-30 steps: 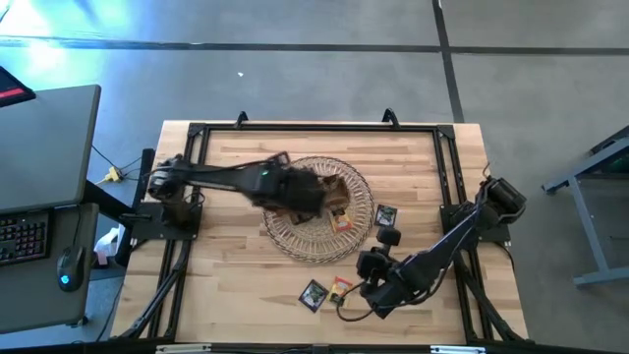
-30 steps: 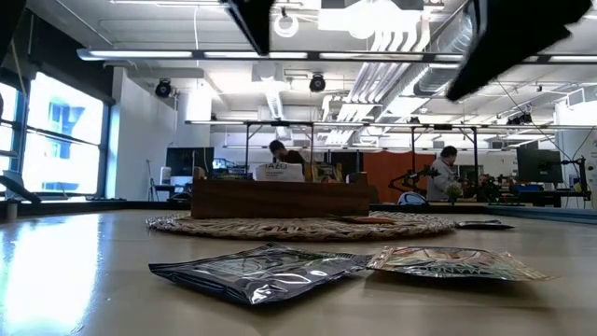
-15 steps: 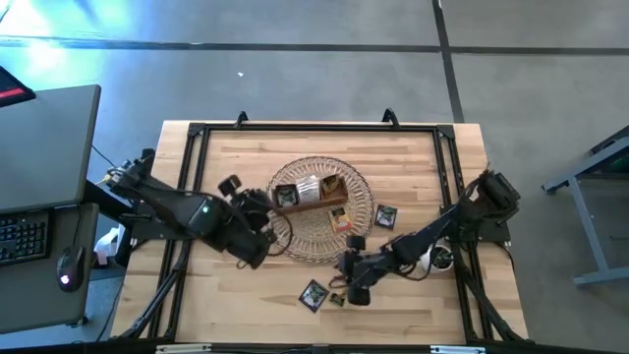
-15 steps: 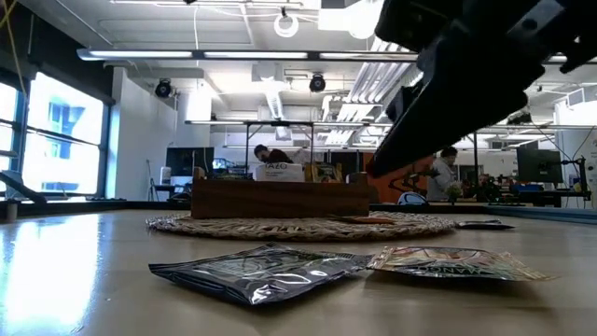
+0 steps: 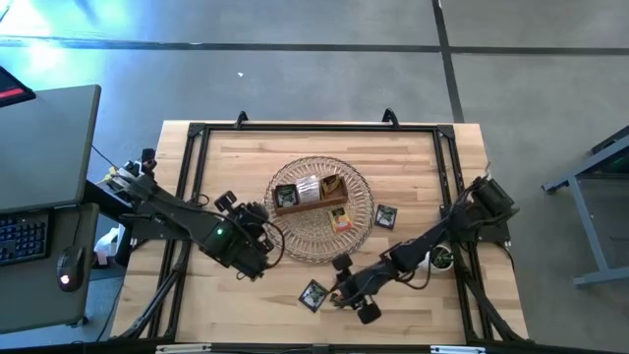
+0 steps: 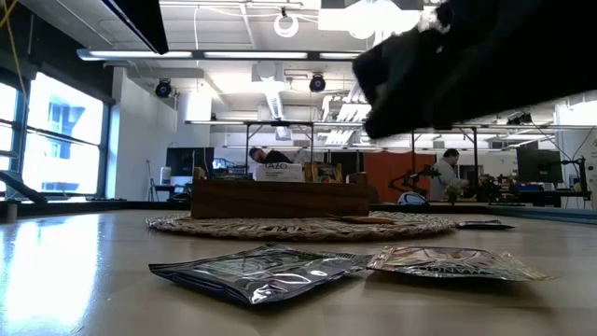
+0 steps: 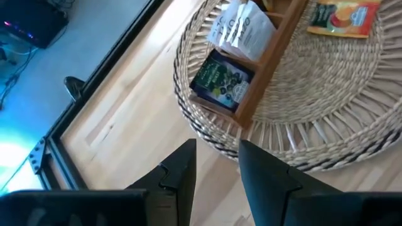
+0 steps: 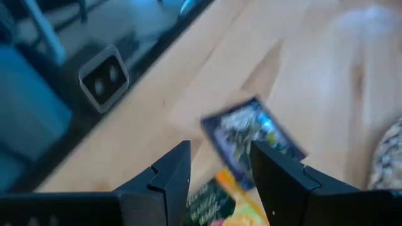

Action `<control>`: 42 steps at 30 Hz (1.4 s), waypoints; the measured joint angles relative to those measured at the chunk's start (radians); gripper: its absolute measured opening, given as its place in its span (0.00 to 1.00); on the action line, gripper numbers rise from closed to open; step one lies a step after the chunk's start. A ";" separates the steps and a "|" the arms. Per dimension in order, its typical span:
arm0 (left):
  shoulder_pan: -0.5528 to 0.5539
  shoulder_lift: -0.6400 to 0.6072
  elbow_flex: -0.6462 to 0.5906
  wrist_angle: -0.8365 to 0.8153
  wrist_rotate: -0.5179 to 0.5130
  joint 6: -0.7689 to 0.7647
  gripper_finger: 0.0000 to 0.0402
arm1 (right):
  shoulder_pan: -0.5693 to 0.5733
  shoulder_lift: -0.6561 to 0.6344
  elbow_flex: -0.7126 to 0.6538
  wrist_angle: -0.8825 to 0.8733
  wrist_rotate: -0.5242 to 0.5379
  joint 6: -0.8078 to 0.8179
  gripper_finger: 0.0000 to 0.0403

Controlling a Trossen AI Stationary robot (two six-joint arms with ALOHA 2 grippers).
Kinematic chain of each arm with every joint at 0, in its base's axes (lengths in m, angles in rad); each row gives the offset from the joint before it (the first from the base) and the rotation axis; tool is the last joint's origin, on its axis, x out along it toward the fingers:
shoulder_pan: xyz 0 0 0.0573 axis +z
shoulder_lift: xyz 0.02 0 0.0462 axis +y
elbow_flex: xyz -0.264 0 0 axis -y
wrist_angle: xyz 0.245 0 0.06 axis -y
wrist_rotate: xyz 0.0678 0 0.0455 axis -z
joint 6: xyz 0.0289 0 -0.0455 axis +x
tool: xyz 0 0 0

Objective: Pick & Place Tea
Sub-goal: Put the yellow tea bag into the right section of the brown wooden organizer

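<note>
Two tea sachets lie flat on the table near its front edge: a black one [image 5: 314,294] [image 8: 251,139] and an orange one [image 5: 340,292] [image 8: 221,202]. My right gripper [image 5: 337,291] [image 8: 213,171] hovers open just over them, slanting down. My left gripper [image 5: 265,242] [image 7: 217,169] is open and holds nothing, above the table at the wicker basket's [image 5: 319,236] left rim. In the basket stands the wooden tray [image 7: 264,75], holding a dark sachet [image 7: 220,81] and a white one [image 7: 244,31]. Another orange sachet [image 5: 341,221] lies on the basket.
A further black sachet [image 5: 385,216] lies on the table right of the basket. A black metal frame [image 5: 314,128] runs round the tabletop. In the low view the two front sachets [image 6: 261,271] [image 6: 457,263] lie before the basket, and people sit in the room behind.
My left arm has drawn back from over the tray toward the table's left and near side, sinking a little and rolling its wrist. My right gripper has moved toward the table's front edge and down over the two front sachets, tipping from steeply down to a shallower slant.
</note>
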 joint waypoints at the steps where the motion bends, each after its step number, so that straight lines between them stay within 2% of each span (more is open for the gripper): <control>1: 0.000 0.000 -0.001 0.001 0.000 -0.001 0.29 | -0.004 0.011 0.014 -0.032 -0.014 -0.014 0.40; 6: 0.001 -0.002 -0.001 0.001 0.001 -0.001 0.29 | -0.035 0.040 0.095 -0.234 -0.097 -0.069 0.40; 11: 0.001 -0.002 -0.001 -0.001 -0.001 -0.001 0.29 | -0.075 0.047 0.133 -0.379 -0.102 -0.143 0.40; 15: 0.001 -0.002 -0.001 -0.002 -0.001 -0.001 0.29 | -0.096 0.055 0.102 -0.412 -0.098 -0.148 0.40; 21: 0.001 -0.002 -0.001 -0.011 -0.002 0.001 0.29 | -0.098 0.077 0.082 -0.346 -0.102 -0.218 0.40; 26: 0.001 -0.002 -0.001 -0.009 0.015 -0.001 0.29 | -0.098 0.088 0.084 -0.382 -0.100 -0.026 0.40; 29: 0.001 -0.002 -0.001 -0.009 0.027 -0.004 0.29 | -0.087 0.088 0.084 -0.413 -0.063 0.110 0.40; 35: 0.001 -0.002 -0.001 -0.011 0.024 -0.005 0.29 | -0.042 0.088 0.082 -0.424 0.042 0.219 0.40; 42: 0.001 -0.002 -0.001 -0.010 0.037 -0.005 0.29 | 0.029 0.079 0.082 -0.485 0.053 0.453 0.40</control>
